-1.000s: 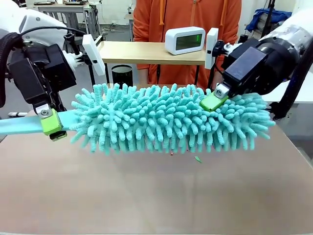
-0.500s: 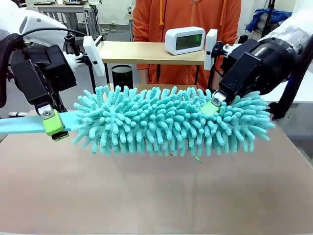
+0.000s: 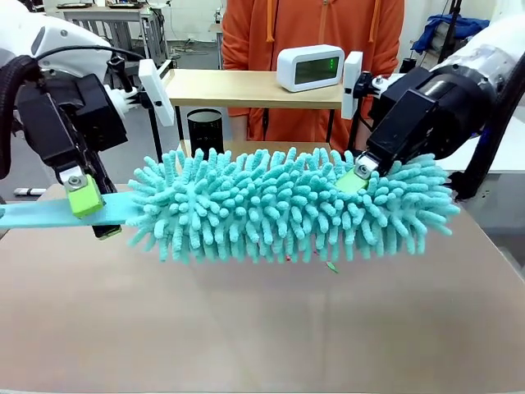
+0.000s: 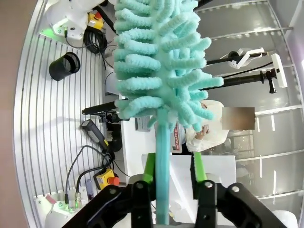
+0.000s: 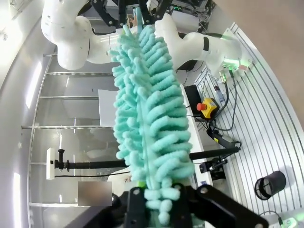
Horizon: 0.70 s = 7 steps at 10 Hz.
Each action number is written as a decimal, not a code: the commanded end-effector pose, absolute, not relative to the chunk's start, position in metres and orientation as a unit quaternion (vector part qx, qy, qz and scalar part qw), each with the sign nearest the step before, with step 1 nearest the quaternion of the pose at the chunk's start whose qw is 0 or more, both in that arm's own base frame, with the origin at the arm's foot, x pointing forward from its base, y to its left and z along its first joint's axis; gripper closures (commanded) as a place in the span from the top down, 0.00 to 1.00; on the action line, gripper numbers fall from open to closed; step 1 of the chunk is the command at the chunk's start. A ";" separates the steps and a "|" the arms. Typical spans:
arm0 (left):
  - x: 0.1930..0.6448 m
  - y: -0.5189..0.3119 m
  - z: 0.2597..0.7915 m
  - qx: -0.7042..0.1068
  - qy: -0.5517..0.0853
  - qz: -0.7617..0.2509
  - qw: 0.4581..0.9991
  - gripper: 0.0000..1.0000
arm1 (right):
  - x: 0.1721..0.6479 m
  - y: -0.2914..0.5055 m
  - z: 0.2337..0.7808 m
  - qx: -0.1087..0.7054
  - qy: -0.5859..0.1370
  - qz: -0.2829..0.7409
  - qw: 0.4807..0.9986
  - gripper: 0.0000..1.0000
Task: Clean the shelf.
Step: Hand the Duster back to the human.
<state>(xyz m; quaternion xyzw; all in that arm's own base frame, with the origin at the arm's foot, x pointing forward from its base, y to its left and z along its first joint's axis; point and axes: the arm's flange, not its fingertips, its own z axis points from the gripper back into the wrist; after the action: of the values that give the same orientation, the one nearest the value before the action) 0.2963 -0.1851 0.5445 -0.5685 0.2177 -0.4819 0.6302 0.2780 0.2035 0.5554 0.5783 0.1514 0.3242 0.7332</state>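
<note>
Turquoise chenille duster with a flat turquoise plastic handle point(image 3: 287, 205) hangs level above the large beige tabletop point(image 3: 262, 328), running left to right across its far half, not touching it.

Right gripper point(image 3: 354, 176): jaws clamped into the fluffy head near its right end, green pad visible against the pile. In the right wrist view the right gripper point(image 5: 159, 202) has both fingers buried in the tufts at the base, with the head running up away from the camera.

Left gripper point(image 3: 86, 205): at the handle end, near the tabletop's left edge. In the left wrist view the left gripper point(image 4: 173, 171) has its green pads point(image 4: 149, 167) on either side of the flat handle with visible gaps, so the jaws stand parted and are not pinching it. The handle passes between them and the duster head fans out above.

Small two-tier rack with light wooden boards in a thin black metal frame point(image 3: 246, 89) stands at the far edge of the tabletop, behind the duster, in front of a person in an orange hoodie point(image 3: 316, 33). A white digital clock point(image 3: 310, 67) sits on the right part of its top board. The lower board is mostly hidden behind the duster. A small green speck point(image 3: 331, 266) lies on the tabletop under the duster's right half.
</note>
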 end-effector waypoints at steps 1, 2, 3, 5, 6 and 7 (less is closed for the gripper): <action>0.295 -0.178 0.553 -0.568 0.199 -0.481 0.637 1.00 | 0.282 0.196 0.558 0.570 0.154 0.336 0.734 0.00; 0.298 -0.169 0.556 -0.573 0.184 -0.474 0.642 1.00 | 0.284 0.193 0.558 0.573 0.150 0.331 0.734 0.00; 0.301 -0.153 0.561 -0.585 0.155 -0.461 0.649 1.00 | 0.285 0.188 0.559 0.577 0.148 0.328 0.733 0.00; 0.316 -0.089 0.569 -0.582 -0.004 -0.355 0.732 1.00 | 0.289 0.169 0.560 0.589 0.143 0.311 0.732 0.00; 0.317 -0.051 0.573 -0.582 -0.090 -0.293 0.753 1.00 | 0.291 0.151 0.564 0.600 0.127 0.290 0.735 0.00; 0.314 -0.016 0.576 -0.576 -0.167 -0.232 0.766 1.00 | 0.293 0.126 0.573 0.619 0.089 0.262 0.735 0.00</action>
<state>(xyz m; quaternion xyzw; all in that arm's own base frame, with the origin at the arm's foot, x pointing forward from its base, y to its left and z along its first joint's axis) 0.3270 -0.0247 0.5780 -0.5872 -0.0474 -0.3219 0.7411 0.2964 0.1485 0.5641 0.6011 0.1145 0.2834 0.7384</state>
